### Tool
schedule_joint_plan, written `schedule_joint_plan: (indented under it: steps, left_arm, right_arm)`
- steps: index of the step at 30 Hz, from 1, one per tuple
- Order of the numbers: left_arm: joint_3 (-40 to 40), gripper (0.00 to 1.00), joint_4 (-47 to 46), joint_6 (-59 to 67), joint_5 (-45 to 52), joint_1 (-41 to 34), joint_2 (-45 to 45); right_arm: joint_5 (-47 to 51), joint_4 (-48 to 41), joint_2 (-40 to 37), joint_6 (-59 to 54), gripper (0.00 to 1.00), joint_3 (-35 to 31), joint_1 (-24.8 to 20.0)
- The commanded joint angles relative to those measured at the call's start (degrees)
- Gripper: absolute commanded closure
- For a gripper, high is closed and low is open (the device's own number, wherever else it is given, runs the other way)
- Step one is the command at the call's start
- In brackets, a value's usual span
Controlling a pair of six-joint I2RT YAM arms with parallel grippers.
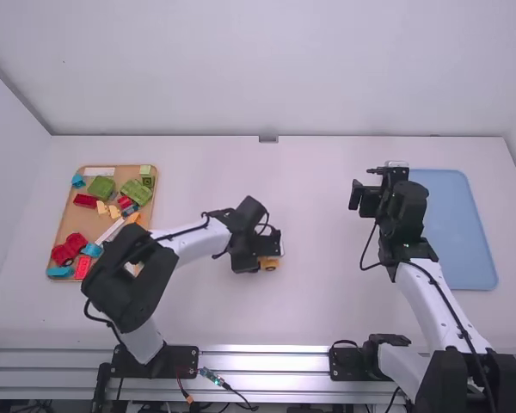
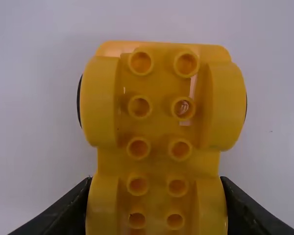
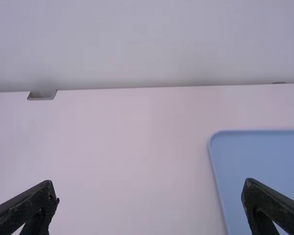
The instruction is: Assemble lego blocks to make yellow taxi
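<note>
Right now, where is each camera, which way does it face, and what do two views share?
High view: above and behind left arm and right arm, both showing, looking forward and down at the table.
Left wrist view: on that wrist, facing the yellow car base close up; the left gripper shows, gripping it.
Right wrist view: on that wrist, facing across the table to the back wall; the open right gripper shows.
High and right wrist views share the blue tray.

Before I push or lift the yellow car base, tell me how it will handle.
The yellow car base would probably roll lengthwise: dark wheels show beside its rounded arches. Its moulded plastic look suggests stiffness when lifted, and hollow studs hint at lightness for its size.
</note>
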Motion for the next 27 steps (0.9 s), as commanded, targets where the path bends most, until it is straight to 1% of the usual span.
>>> schedule_joint_plan:
  steps: [1, 2, 5, 6, 7, 8, 10, 12, 13, 14, 17, 21, 22, 24, 27]
  left_arm:
    - [-0.3, 0.95, -0.5, 0.2, 1.0, 0.5, 1.3]
    - [-0.3, 0.94, -0.4, 0.2, 1.0, 0.5, 1.3]
    - [-0.3, 0.84, -0.3, 0.2, 1.0, 0.5, 1.3]
    - [-0.3, 0.74, -0.3, 0.2, 1.0, 0.5, 1.3]
    - [-0.3, 0.69, -0.3, 0.2, 1.0, 0.5, 1.3]
    - [-0.3, 0.67, -0.3, 0.2, 1.0, 0.5, 1.3]
    - [-0.3, 0.56, -0.3, 0.2, 1.0, 0.5, 1.3]
    - [-0.3, 0.5, -0.3, 0.2, 1.0, 0.5, 1.3]
    - [-0.3, 0.43, -0.3, 0.2, 1.0, 0.5, 1.3]
    - [-0.3, 0.31, -0.3, 0.1, -0.5, 0.5, 1.3]
    - [-0.3, 0.21, -0.2, -1.7, -4.3, 0.5, 1.3]
    - [0.8, 0.14, -0.9, -4.4, -7.6, 0.5, 1.2]
    - [1.4, 0.01, -2.0, -4.1, -7.6, 0.5, 1.2]
    - [2.3, 0.01, -2.8, -4.2, -7.7, 0.5, 1.2]
    - [5.7, 0.01, -6.4, -4.1, -6.3, 0.5, 1.2]
  right_arm:
    - [-0.1, 0.1, 0.3, 0.2, 0.01, 1.1, 0.0]
    - [-0.1, 0.1, 0.3, 0.2, 0.01, 1.1, 0.0]
    - [-0.1, 0.1, 0.3, 0.2, 0.01, 1.1, 0.0]
    - [-0.1, 0.1, 0.3, 0.2, 0.01, 1.1, 0.0]
    - [-0.1, 0.1, 0.3, 0.2, 0.01, 1.1, 0.0]
    - [-0.1, 0.1, 0.3, 0.2, 0.01, 1.1, 0.0]
    - [-0.1, 0.1, 0.3, 0.2, 0.01, 1.1, 0.0]
    - [-0.1, 0.0, 0.3, 0.2, 0.01, 1.1, 0.0]
    - [-0.1, 0.0, 0.3, 0.2, 0.01, 1.1, 0.0]
    - [-0.1, 0.1, 0.3, 0.2, 0.01, 1.1, 0.0]
    - [-0.1, 0.0, 0.3, 0.2, 0.01, 1.1, 0.0]
    - [-0.1, 0.0, 0.3, 0.2, 0.01, 1.1, 0.0]
    - [-0.1, 0.0, 0.3, 0.2, 0.01, 1.1, 0.0]
    - [-0.1, 0.1, 0.3, 0.2, 0.01, 1.1, 0.0]
    - [-0.1, 0.0, 0.3, 0.2, 0.01, 1.1, 0.0]
